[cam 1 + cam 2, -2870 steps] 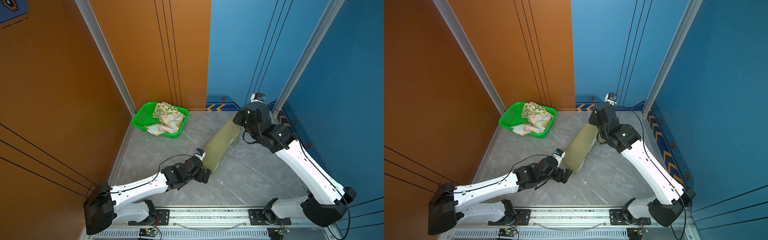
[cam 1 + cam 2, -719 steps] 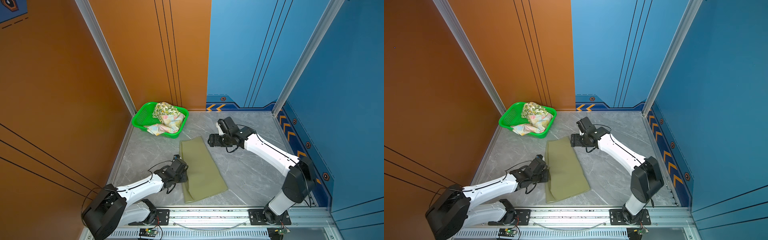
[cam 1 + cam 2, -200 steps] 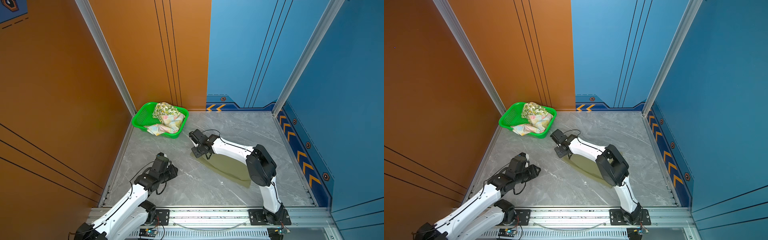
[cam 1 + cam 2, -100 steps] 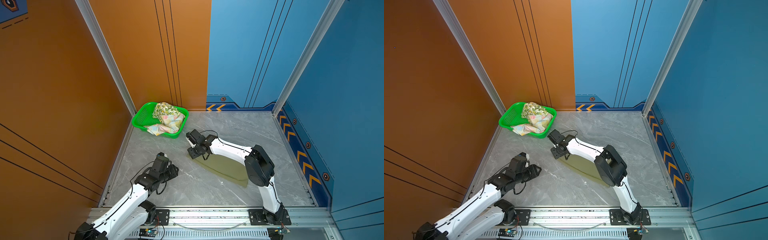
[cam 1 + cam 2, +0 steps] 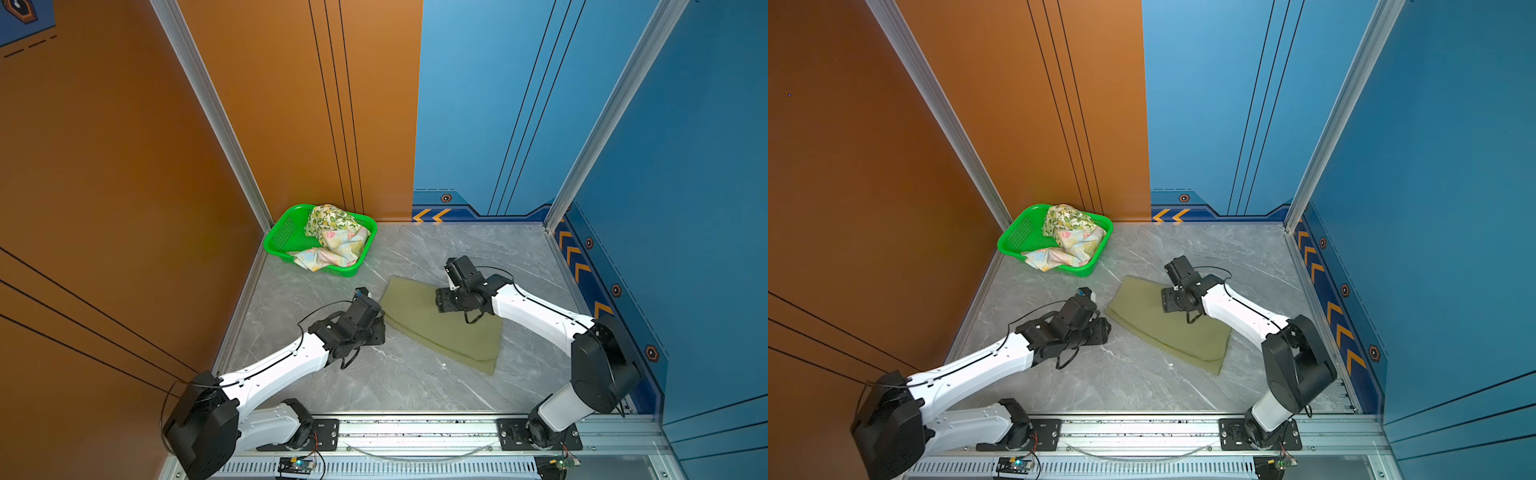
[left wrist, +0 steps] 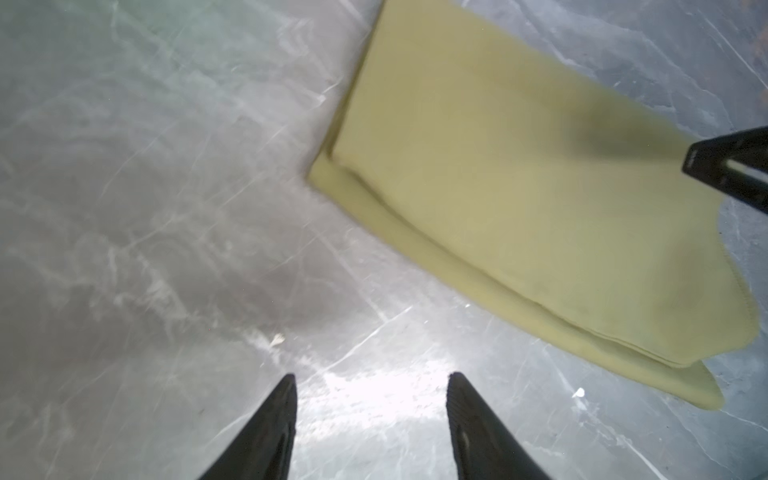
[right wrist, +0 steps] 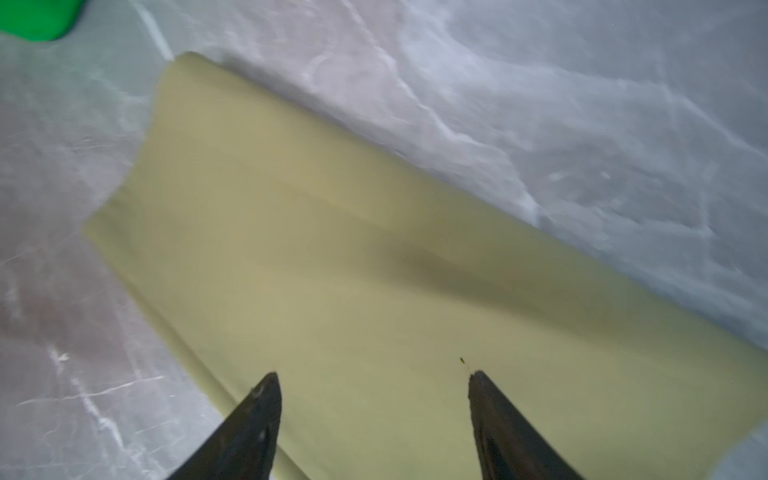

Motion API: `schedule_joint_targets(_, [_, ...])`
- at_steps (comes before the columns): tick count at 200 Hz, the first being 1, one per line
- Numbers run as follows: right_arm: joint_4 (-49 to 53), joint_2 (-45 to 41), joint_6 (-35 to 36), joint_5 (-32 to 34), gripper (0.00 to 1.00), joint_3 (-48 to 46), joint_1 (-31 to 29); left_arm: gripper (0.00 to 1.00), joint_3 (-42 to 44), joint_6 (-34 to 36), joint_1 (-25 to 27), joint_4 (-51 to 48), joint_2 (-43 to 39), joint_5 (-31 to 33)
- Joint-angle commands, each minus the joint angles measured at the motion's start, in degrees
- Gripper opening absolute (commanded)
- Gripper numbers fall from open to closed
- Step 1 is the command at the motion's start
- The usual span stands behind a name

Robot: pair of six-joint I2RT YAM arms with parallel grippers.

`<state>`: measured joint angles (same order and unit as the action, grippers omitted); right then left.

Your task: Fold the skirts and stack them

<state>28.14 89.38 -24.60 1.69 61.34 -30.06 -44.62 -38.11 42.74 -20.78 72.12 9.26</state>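
The plain olive-green cloth skirt (image 5: 440, 332) lies folded flat on the grey marble-patterned table (image 5: 374, 386). The right hand (image 7: 372, 374) hangs over it, fingers spread wide with nothing between them. The left hand (image 6: 372, 376) sits just off the skirt's nearest corner, over bare table, fingers parted and empty. Beyond both hands and well apart from them, the white lemon-print cloth skirt (image 5: 328, 216) and the pastel blue-yellow flowered cloth skirt (image 5: 340, 247) are heaped together in the bright green perforated plastic basket (image 5: 282, 235).

Risks, as I judge them:
- **Fold peeling open:** in the left wrist view the lower layer juts out past the upper one toward the left hand. A pinch there may catch only one layer and open the fold.
- **Rumpled cloth:** the right hand is clear of the cloth now, but it could rumple it if it comes down and slides off sideways.
- **Dragging from the basket:** the two basket skirts overlap, so lifting one may drag along the other, or the basket, which looks light.
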Motion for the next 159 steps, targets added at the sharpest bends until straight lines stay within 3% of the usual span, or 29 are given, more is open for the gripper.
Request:
schedule_joint_targets(1, [-2.47, -2.90, -4.32, -0.83, 0.73, -5.32, 5.23, 0.59, -7.82, 6.86, 2.68, -1.57, 7.72, 5.95])
schedule_joint_targets(68, [-4.03, 1.96, -2.92, -2.17, 0.75, -5.37, 13.23, 0.61, -26.61, 16.97, 2.91, -6.24, 29.48, 7.21])
schedule_joint_targets(115, [-4.87, 7.86, -1.25, -3.15, 0.75, -2.19, 14.60, 0.61, -27.03, 17.08, 0.03, -6.30, 34.96, 3.41])
schedule_joint_targets(159, [-4.40, 16.17, 1.41, -2.74, 0.75, 4.78, 13.07, 0.60, -23.86, 15.39, -0.84, -6.69, 34.05, 1.66])
